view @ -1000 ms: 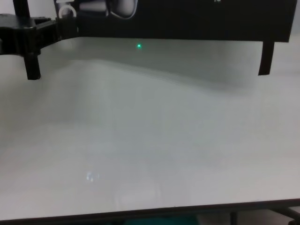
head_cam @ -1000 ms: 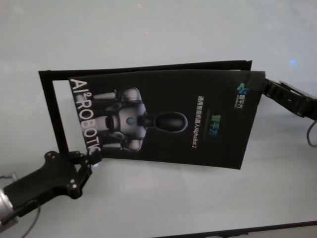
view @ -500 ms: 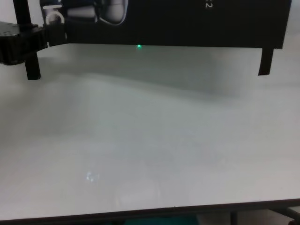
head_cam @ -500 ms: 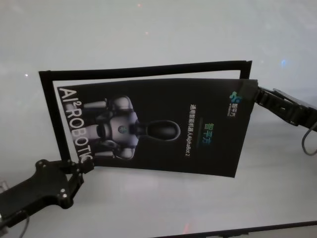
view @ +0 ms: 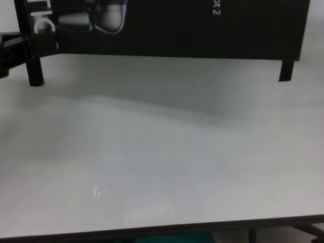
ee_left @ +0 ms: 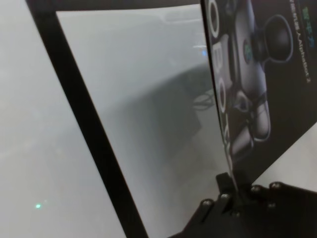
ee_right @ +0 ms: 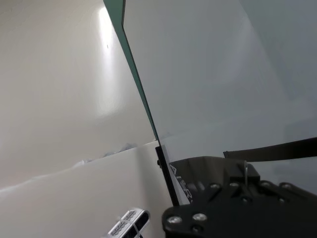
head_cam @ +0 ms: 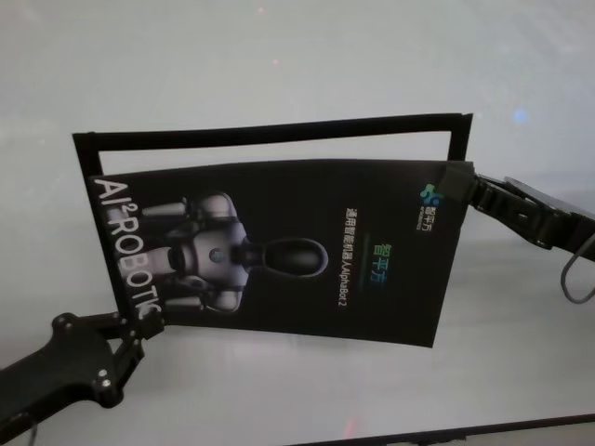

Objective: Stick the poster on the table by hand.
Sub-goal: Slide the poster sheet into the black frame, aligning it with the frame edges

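Note:
The poster (head_cam: 279, 255), a black glossy sheet with white "AI² ROBOTIC" lettering and a grey-white robot picture, hangs above the white table (head_cam: 279, 56) between my two grippers. My left gripper (head_cam: 149, 321) is shut on its near left corner by the lettering. My right gripper (head_cam: 462, 186) is shut on its far right corner by the logo. In the left wrist view the poster (ee_left: 267, 74) rises from the left gripper (ee_left: 235, 194). In the chest view the poster (view: 177, 30) fills the top and casts a shadow on the table (view: 162, 152).
Narrow black strips form a three-sided frame on the table: a far strip (head_cam: 270, 133), a left strip (head_cam: 98, 214) and a right strip (head_cam: 458, 139) mostly hidden by the poster. The table's dark near edge (view: 152, 230) runs along the bottom of the chest view.
Both grippers have drawn the poster toward me. More white table now shows between the far strip and the poster's far edge.

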